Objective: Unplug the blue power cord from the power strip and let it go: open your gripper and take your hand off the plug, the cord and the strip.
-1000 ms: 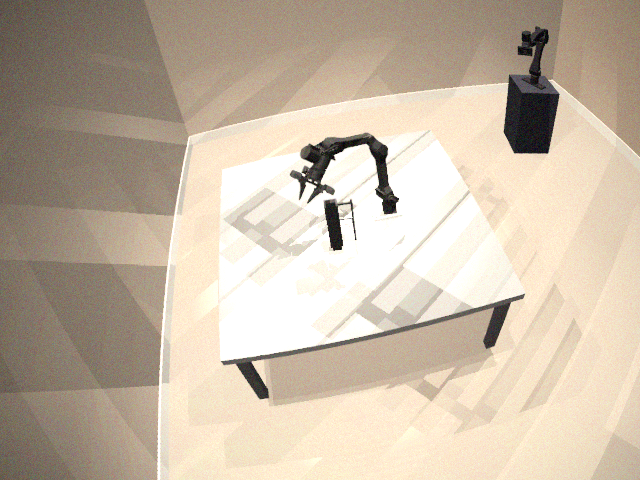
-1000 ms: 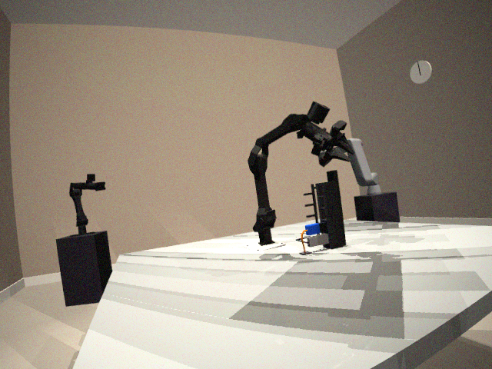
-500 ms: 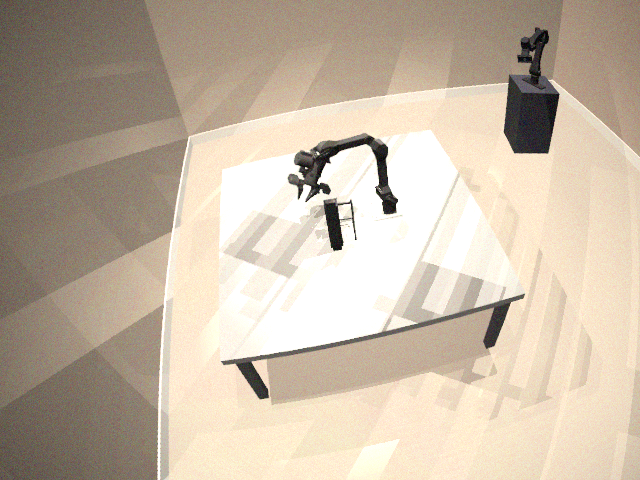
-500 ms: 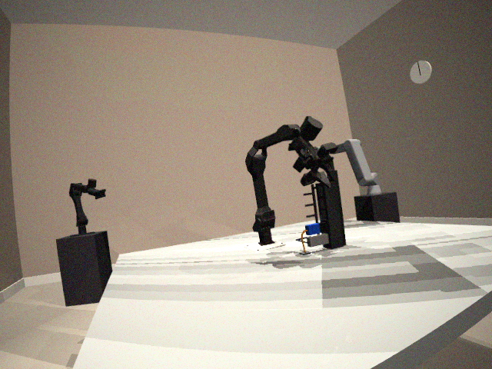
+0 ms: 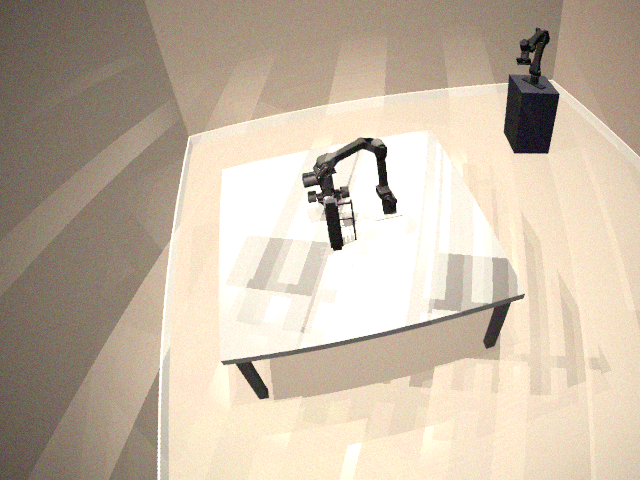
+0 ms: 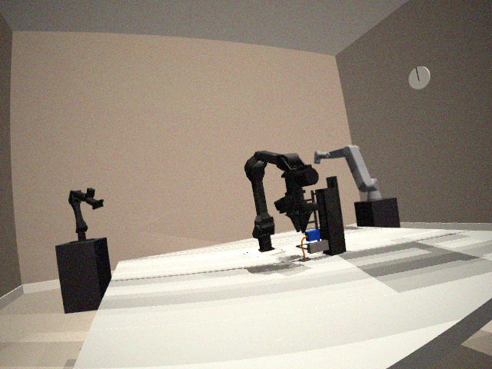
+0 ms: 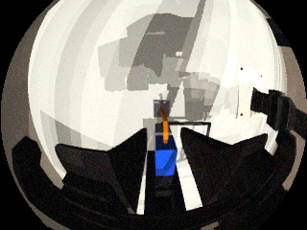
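The black power strip [image 5: 333,226] [image 6: 333,222] [image 7: 164,203] stands upright on the table. The blue plug [image 6: 312,234] [image 7: 166,163] sits low against its side, above a grey block [image 6: 317,246]. The orange cord [image 6: 303,246] [image 7: 166,132] curves from the plug down to a small dark base [image 6: 304,259] on the table. My gripper [image 6: 300,231] [image 7: 163,131] points down, partly open, with nothing held. Its tips are just above and beside the plug in the exterior view. The wrist view shows the plug in the gap between the fingers. Whether a finger touches it cannot be told.
A thin black rack [image 5: 354,222] [image 7: 209,126] with rungs stands close beside the strip and fingers. My arm's base [image 5: 389,205] [image 6: 265,243] is on the same table [image 5: 361,304]. Two other arms stand on dark pedestals [image 6: 81,274] [image 6: 377,212] away from the table.
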